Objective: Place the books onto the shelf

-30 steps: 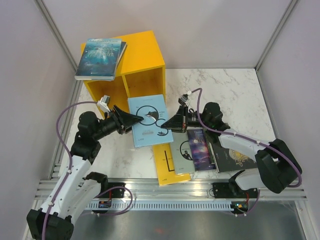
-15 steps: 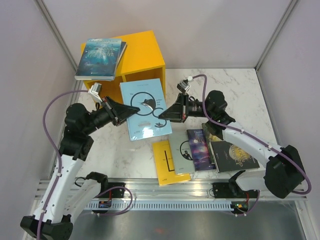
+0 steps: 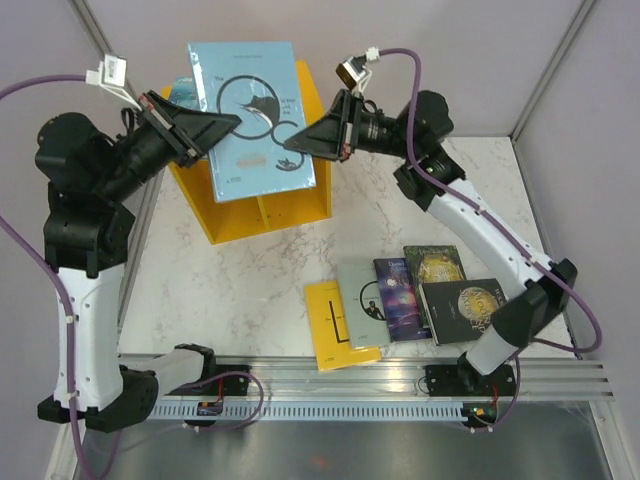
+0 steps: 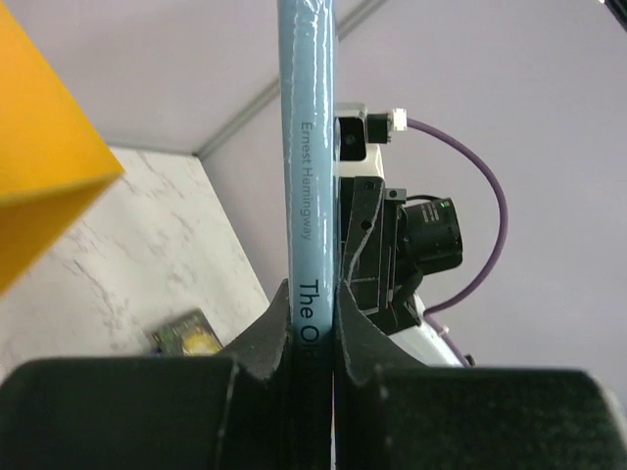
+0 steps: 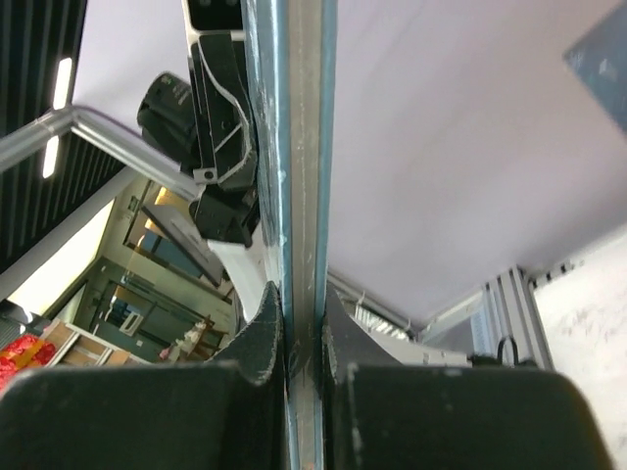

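Both grippers hold a light blue book with a black swirl (image 3: 250,120) flat in the air above the yellow shelf (image 3: 270,215). My left gripper (image 3: 222,125) is shut on its spine side, and the spine (image 4: 309,196) runs up between the jaws of that gripper (image 4: 313,333). My right gripper (image 3: 298,143) is shut on the opposite edge, with the page edge (image 5: 302,147) clamped at the gripper (image 5: 302,333). A dark blue book (image 3: 180,92) lies on the shelf top, mostly hidden by the held book. The shelf's openings are largely covered.
Several books lie flat near the table's front: yellow (image 3: 335,325), grey-green (image 3: 362,300), purple galaxy (image 3: 400,298), and two black-and-gold ones (image 3: 432,265) (image 3: 465,308). Grey walls enclose the left, back and right. A shelf corner (image 4: 39,176) shows in the left wrist view.
Both arms have raised the light blue book from well above the table to high over the shelf. The left gripper closed on its spine edge.
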